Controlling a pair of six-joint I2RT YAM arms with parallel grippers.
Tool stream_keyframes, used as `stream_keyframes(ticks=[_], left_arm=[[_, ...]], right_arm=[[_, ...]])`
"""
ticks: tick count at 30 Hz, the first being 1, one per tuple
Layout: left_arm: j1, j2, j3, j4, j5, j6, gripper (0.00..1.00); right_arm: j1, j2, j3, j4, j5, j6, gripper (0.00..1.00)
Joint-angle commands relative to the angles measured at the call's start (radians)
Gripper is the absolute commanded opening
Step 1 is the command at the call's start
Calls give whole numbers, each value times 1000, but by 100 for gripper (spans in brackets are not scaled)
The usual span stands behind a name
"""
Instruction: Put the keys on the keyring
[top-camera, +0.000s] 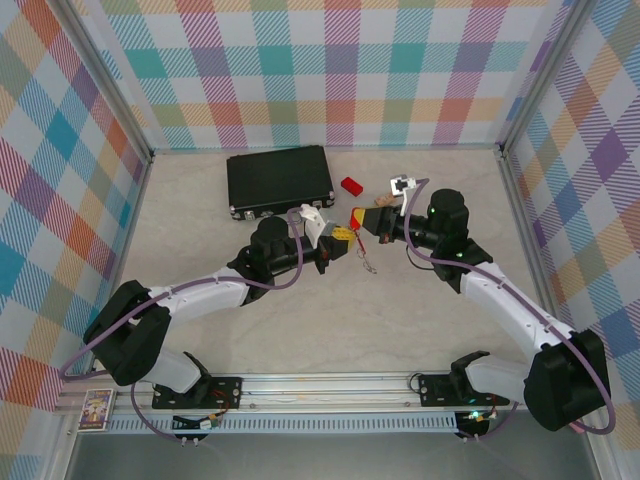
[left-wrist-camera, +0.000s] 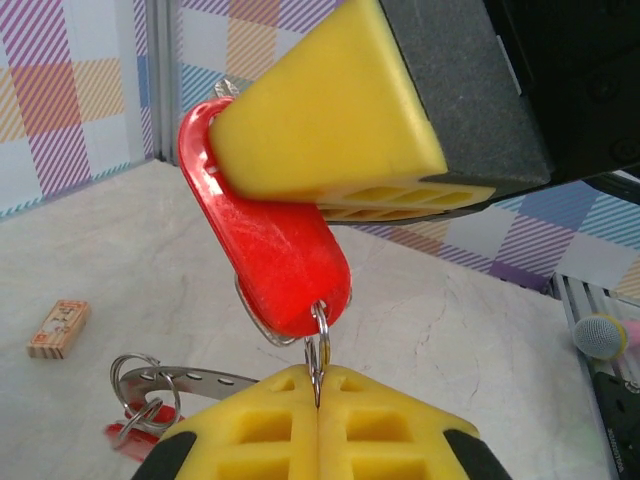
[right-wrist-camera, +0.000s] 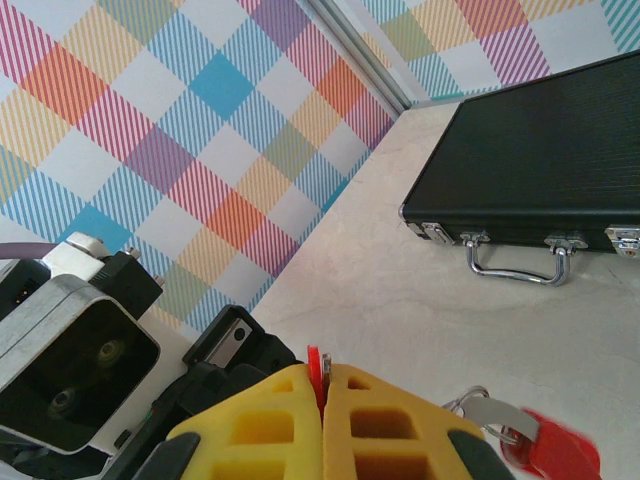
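The keyring (left-wrist-camera: 270, 250) is clamped mid-table, its loop in the left gripper (left-wrist-camera: 318, 400), its red part in the right gripper (right-wrist-camera: 322, 385).

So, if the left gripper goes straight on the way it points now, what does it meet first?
The red plastic tag, almost at once: the left gripper pinches the small silver ring at the tag's lower end, and the right gripper holds the tag just ahead.

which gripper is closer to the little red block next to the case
Right. The right gripper sits just in front of the red block; the left gripper is farther off, toward the robot's side.
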Motion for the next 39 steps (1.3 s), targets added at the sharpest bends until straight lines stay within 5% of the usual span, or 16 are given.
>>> stream_keyframes(ticks=[1, 19, 27, 29, 32, 39], left_arm=[[-3, -22, 5, 43, 11, -3, 0], [17, -99, -51, 71, -31, -34, 0], [16, -69, -28, 56, 29, -47, 0], [17, -56, -21, 39, 32, -54, 30], [16, -51, -21, 40, 25, -61, 39], [19, -63, -30, 28, -4, -62, 41]], right_arm=[[5, -38, 23, -18, 22, -9, 0], [-39, -78, -59, -72, 171, -32, 0], [-40, -67, -48, -34, 99, -25, 0], [-41, -62, -36, -24, 71, -27, 0], [-41, -58, -22, -34, 58, -34, 0], [-41, -53, -14, -55, 72, -49, 0]])
